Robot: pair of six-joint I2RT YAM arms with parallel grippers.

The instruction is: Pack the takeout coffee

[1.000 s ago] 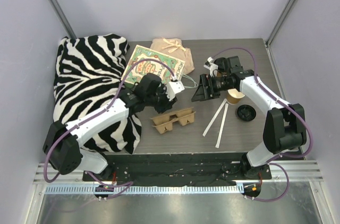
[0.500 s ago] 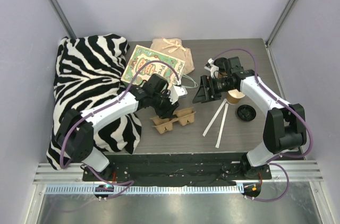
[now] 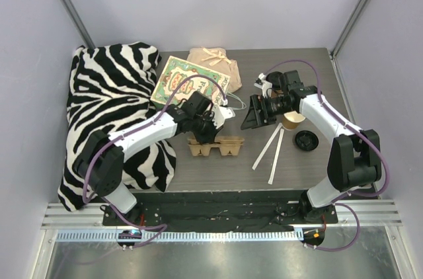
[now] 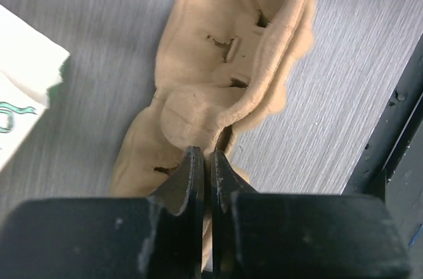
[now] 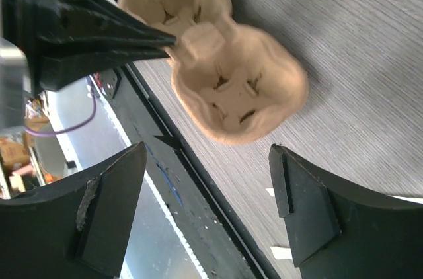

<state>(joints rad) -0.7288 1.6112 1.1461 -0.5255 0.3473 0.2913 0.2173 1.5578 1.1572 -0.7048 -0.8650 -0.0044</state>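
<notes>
My left tool [image 4: 203, 153] is pinched shut on the middle ridge of the cup carrier [image 4: 231, 61], whose long axis runs left to right. My right tool [image 5: 206, 153] hangs wide open and empty. Right of the carrier, nearer this right tool, stands an open paper cup [image 3: 293, 119], which I judge is the coffee. Its black lid [image 3: 305, 139] lies loose beside it. The print on the green sheet [image 3: 182, 80] is unreadable.

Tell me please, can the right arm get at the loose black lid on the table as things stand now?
Probably yes. The black lid lies uncovered beside the right arm, and the right gripper is open and empty. It points away though, so it must turn back.
</notes>
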